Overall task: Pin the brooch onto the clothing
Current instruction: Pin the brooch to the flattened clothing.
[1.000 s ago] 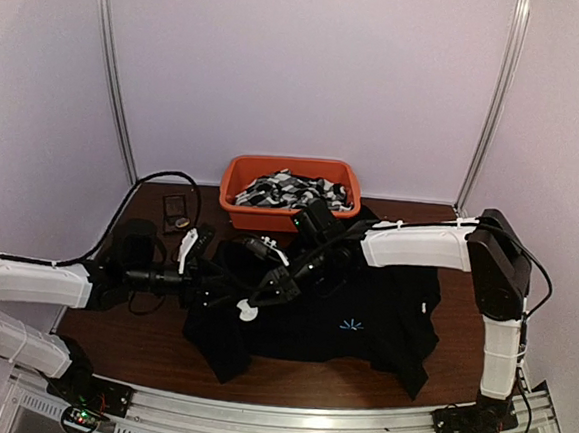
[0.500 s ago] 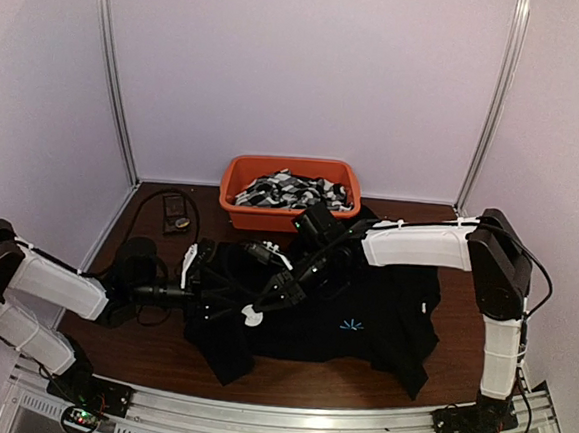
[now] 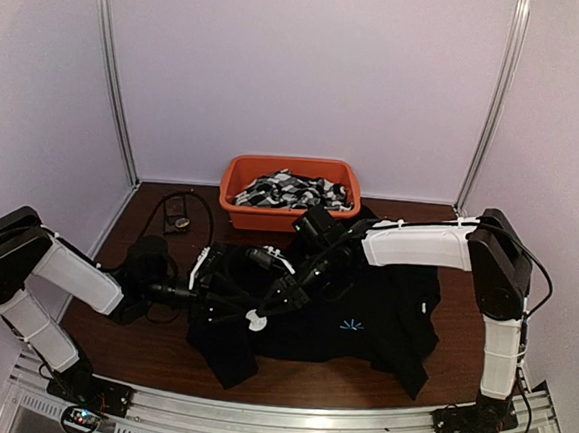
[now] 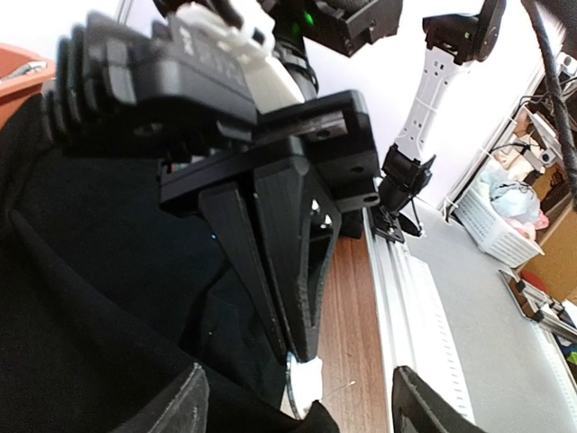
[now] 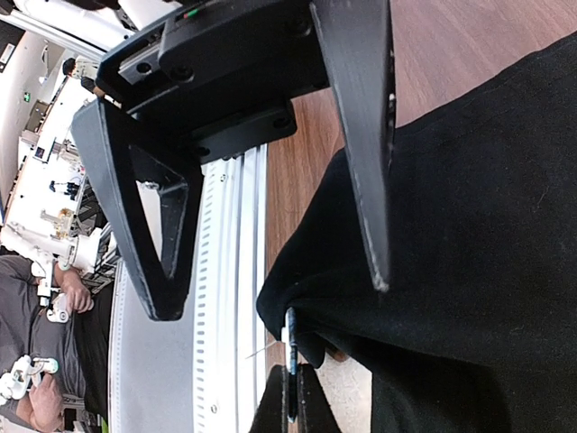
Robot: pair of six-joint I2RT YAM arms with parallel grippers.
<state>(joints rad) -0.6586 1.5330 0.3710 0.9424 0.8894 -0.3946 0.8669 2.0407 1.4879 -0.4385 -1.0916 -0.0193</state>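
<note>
The clothing, a black shirt (image 3: 392, 320) with a light-blue starburst (image 3: 351, 326), lies spread on the table. My right gripper (image 3: 264, 312) is shut on the brooch (image 3: 254, 321), a white round disc at the shirt's left front part. In the right wrist view the brooch (image 5: 290, 356) shows edge-on between my shut fingers (image 5: 270, 410), its thin pin pointing away from a bunched fold of shirt (image 5: 451, 271). My left gripper (image 3: 213, 296) stands open just to the left. In its wrist view the brooch (image 4: 311, 383) and shirt (image 4: 108, 316) lie between its spread fingers (image 4: 180, 406).
An orange bin (image 3: 233, 200) of black-and-white patterned fabrics (image 3: 297, 189) stands at the back centre. A small dark object (image 3: 176, 218) lies at the back left. The metal rail (image 3: 304, 418) runs along the near edge, close to both grippers.
My left gripper has slid right towards the brooch, its jaws narrowing a little. The right gripper with the brooch has edged towards the near edge.
</note>
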